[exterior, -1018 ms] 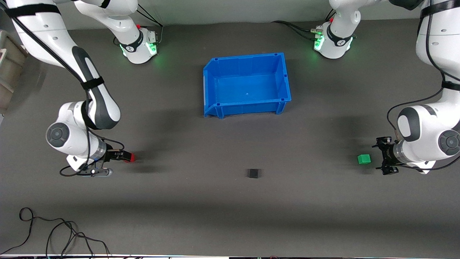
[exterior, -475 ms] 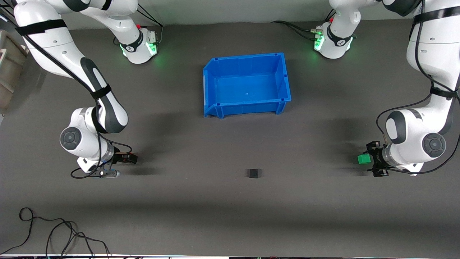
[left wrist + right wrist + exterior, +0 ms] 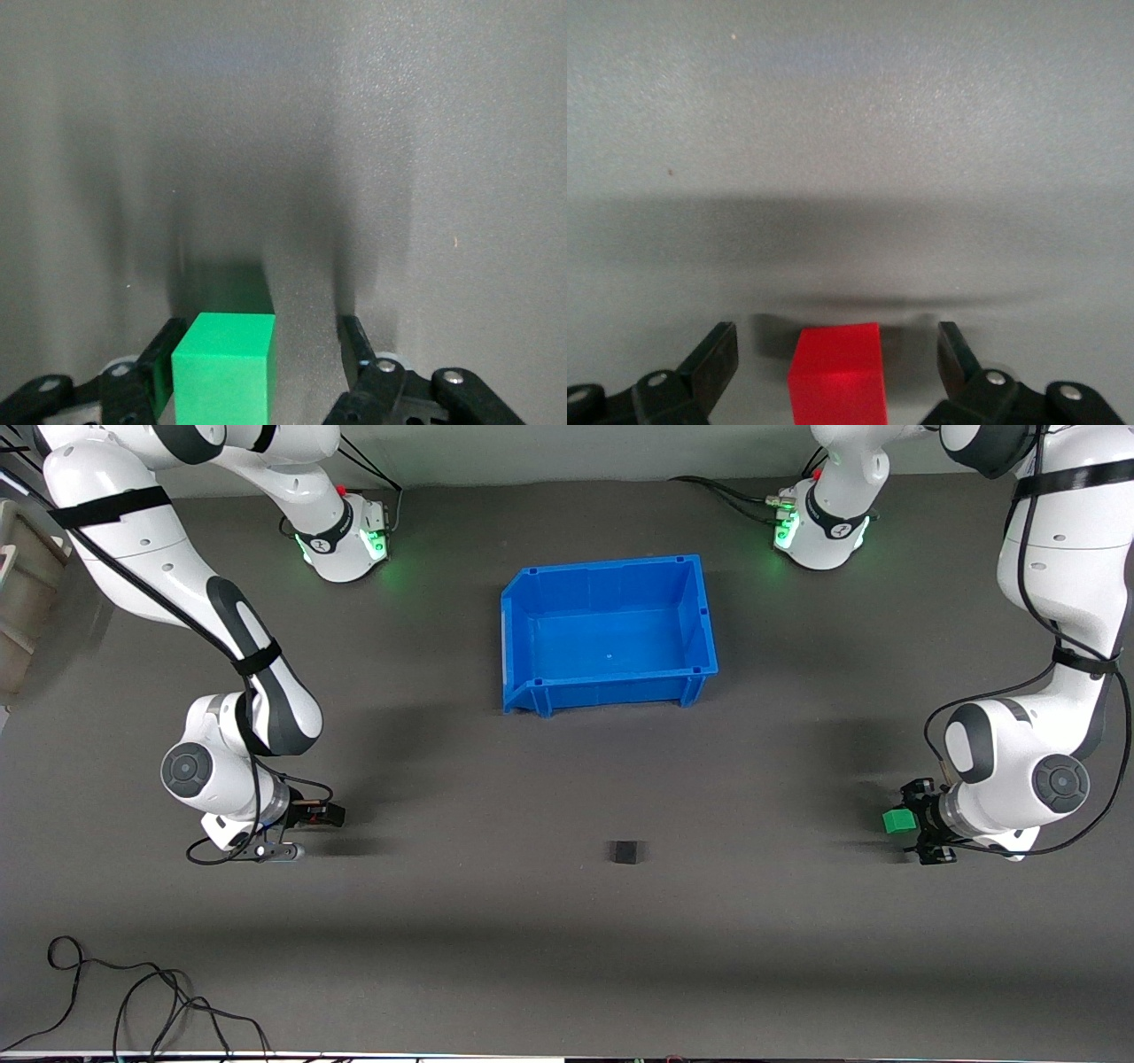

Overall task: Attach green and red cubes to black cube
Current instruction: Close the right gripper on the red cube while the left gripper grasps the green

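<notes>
Grey mat (image 3: 567, 921) under blue bin (image 3: 523, 638)

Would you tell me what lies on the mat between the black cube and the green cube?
Nothing: in the front view only bare grey mat separates the black cube from the green cube.

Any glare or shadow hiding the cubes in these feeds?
Front view: no glare, but the right gripper hides the small red cube. Left wrist view: small green cube sharp, shadows above it. Right wrist view: the red cube is clear, with a shadow band across the mat.
</notes>
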Controlling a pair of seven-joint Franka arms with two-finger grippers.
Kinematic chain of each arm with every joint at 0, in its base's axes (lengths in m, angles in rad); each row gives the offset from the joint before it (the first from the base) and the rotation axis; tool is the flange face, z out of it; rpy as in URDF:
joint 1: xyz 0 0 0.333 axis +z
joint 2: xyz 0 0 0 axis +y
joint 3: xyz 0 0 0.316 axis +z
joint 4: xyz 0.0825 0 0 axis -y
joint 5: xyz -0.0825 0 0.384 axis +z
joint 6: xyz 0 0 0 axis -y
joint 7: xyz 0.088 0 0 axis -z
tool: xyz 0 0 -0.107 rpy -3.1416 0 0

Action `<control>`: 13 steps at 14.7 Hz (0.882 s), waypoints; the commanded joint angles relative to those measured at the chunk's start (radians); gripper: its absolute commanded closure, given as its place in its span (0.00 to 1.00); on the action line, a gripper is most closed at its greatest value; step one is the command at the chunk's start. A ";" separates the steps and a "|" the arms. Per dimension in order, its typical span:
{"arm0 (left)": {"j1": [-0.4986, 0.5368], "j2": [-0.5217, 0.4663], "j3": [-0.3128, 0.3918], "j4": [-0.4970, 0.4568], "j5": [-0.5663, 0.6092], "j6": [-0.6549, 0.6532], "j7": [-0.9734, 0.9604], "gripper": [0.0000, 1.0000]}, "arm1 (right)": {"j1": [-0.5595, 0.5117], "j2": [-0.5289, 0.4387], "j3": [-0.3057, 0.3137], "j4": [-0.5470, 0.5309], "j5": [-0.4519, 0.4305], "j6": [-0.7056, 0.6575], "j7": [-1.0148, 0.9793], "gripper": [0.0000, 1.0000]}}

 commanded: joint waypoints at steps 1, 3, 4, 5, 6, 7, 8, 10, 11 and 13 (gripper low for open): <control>-0.001 0.005 0.003 0.008 -0.001 -0.006 0.023 0.21 | 0.005 0.006 -0.005 -0.005 0.013 0.018 -0.005 0.01; 0.001 0.002 0.004 0.007 0.008 -0.010 0.023 0.22 | 0.005 0.006 -0.005 -0.005 0.013 0.020 -0.005 0.06; 0.004 -0.002 0.006 0.007 0.010 -0.012 0.026 0.22 | 0.006 0.006 -0.005 -0.005 0.013 0.020 -0.005 0.10; 0.010 -0.005 0.009 0.007 0.010 -0.016 0.048 0.21 | 0.006 0.006 -0.005 -0.005 0.013 0.020 -0.005 0.15; 0.022 -0.010 0.009 0.007 0.010 -0.036 0.075 0.22 | 0.006 0.006 -0.005 -0.005 0.013 0.020 -0.005 0.27; 0.031 -0.010 0.009 0.007 0.010 -0.055 0.084 0.22 | 0.005 0.004 -0.003 -0.005 0.013 0.020 -0.005 0.39; 0.031 -0.019 0.009 0.007 0.010 -0.065 0.085 0.23 | 0.006 0.004 -0.003 -0.005 0.013 0.020 -0.005 0.49; 0.031 -0.025 0.009 0.007 0.008 -0.070 0.082 0.44 | 0.005 0.006 -0.003 -0.005 0.013 0.021 -0.005 0.59; 0.031 -0.025 0.007 0.008 0.007 -0.075 0.084 0.48 | 0.005 0.006 -0.003 -0.005 0.013 0.021 -0.005 0.62; 0.030 -0.025 0.006 0.011 -0.003 -0.075 0.084 0.38 | 0.005 0.006 -0.003 -0.005 0.013 0.021 -0.005 0.62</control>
